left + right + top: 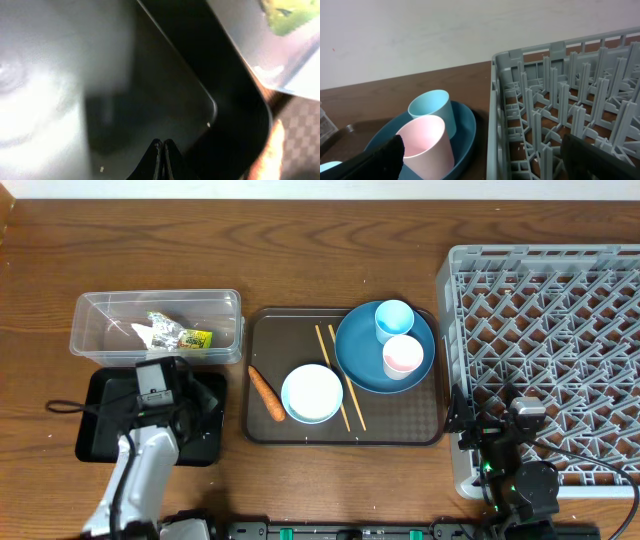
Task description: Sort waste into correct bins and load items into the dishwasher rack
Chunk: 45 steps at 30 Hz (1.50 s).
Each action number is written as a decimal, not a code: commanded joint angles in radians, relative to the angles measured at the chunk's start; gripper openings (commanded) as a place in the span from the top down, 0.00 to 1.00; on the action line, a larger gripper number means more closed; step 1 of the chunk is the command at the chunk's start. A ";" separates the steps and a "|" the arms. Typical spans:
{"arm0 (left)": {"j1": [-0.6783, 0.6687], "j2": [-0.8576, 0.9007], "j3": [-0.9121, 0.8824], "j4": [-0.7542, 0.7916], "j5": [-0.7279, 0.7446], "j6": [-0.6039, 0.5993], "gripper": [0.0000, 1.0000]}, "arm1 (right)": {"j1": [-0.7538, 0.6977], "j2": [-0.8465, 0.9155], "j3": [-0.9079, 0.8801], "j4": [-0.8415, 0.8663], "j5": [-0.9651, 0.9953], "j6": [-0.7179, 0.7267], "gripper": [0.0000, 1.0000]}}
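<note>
My left gripper (pixel 160 380) is shut and empty, low over the black tray (pixel 100 435); its closed fingertips (pixel 162 147) hover above the tray floor (pixel 150 100), where loose rice grains (pixel 208 124) lie. The clear tub (pixel 90 315) behind it holds crumpled tissue (pixel 150 332) and the snack wrapper (pixel 193 338). The carrot (pixel 265 395), white bowl (pixel 312 392), chopsticks (pixel 340 375) and blue plate (pixel 362 355) sit on the brown tray. The light blue cup (pixel 393 320) and pink cup (pixel 402 357) stand on the plate. My right gripper (pixel 487 160) is open, straddling the grey rack's (pixel 545 330) front-left wall.
The brown serving tray (pixel 400 425) lies between the bins and the rack. In the right wrist view the pink cup (pixel 427 142) and light blue cup (pixel 432 107) stand just left of the rack wall (pixel 495 115). Bare wooden table (pixel 300 250) runs along the back.
</note>
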 commanded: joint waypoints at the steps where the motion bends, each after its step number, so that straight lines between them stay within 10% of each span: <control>1: 0.003 0.045 -0.006 0.044 0.010 -0.004 0.94 | -0.001 -0.001 -0.002 -0.004 0.000 -0.006 0.01; 45: 0.003 0.080 -0.005 0.337 0.200 -0.037 0.94 | -0.001 -0.001 -0.002 -0.004 0.000 -0.005 0.01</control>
